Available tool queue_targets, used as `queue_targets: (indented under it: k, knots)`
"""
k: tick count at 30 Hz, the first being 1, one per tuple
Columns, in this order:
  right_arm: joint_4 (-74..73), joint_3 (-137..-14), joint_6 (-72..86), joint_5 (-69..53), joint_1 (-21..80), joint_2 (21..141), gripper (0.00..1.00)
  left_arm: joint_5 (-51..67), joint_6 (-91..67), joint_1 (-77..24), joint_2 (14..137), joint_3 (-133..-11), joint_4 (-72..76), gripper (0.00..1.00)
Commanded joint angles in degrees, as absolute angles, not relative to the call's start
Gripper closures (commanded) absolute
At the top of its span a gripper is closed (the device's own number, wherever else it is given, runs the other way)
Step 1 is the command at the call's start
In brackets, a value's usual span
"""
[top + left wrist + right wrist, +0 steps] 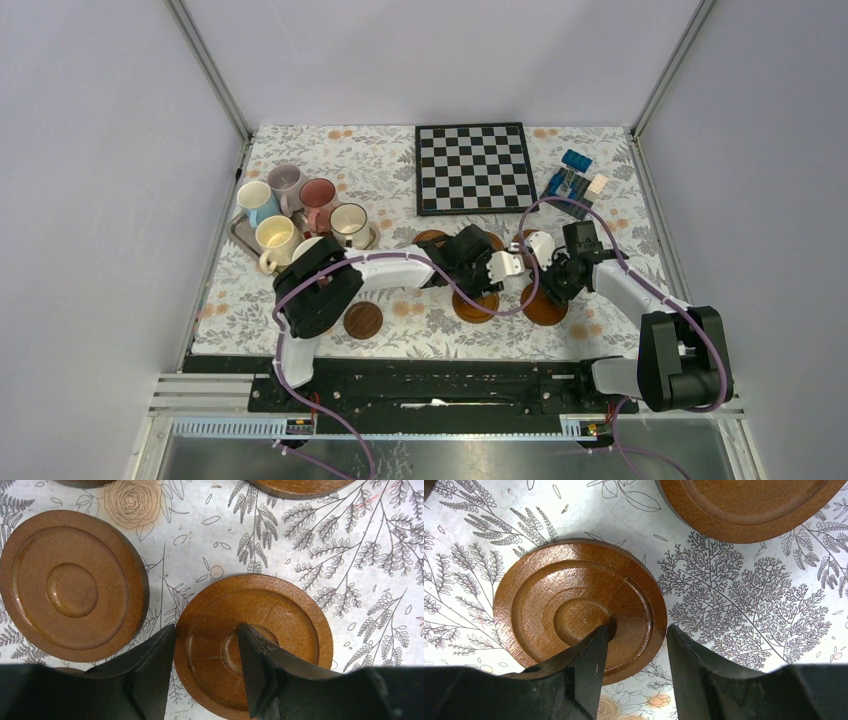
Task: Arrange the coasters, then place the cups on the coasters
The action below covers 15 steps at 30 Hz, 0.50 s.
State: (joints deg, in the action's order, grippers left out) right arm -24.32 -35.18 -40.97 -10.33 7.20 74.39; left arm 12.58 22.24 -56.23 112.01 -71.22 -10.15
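Floral cloth [420,320] covers your table, with pale walls round it. Your left claw [206,630] stands with its jaws part-way apart, astride the rim of a light brown coaster [280,625]. One finger is just outside the edge on the cloth and the other is over the centre dimple. You cannot tell whether they pinch the disc. That coaster lies flat, and a second coaster [72,585] lies just beside it, not touching.

Your right claw [636,630] stands much the same way on a glossy reddish coaster [549,605]. One fingertip is at the centre hollow and the other just beyond the rim. The jaws are narrowly apart, and you cannot tell whether they grip. Another coaster [749,505] lies near it, apart.

From above, both claws sit close together at mid-table among several coasters [543,307]. The darker coaster [363,319] lies alone, nearer the left arm's base. The cups [318,193] stand crowded on a grey tray [240,232] at the far left, well apart from the coasters. A chessboard [473,167] lies at the far edge, with blue blocks [572,178] to its right.
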Motion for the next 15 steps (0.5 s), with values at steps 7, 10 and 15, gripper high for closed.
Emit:
queue_targets:
  k: [7, 10, 15]
  knots:
    - [-28.7, -35.9, -41.4, -14.0, 6.9, 77.6, 0.43, 13.7, 21.3, -58.2, 115.0, -72.6, -12.2, 0.49]
    - [-29.1, -36.3, -41.2, -14.6, 6.9, 77.6, 0.4, 13.9, 21.0, -58.2, 115.8, -73.5, -12.2, 0.49]
    - [-29.9, -37.0, -40.8, -15.2, 6.9, 77.6, 0.39, 14.2, 20.8, -58.2, 116.8, -75.1, -12.5, 0.48]
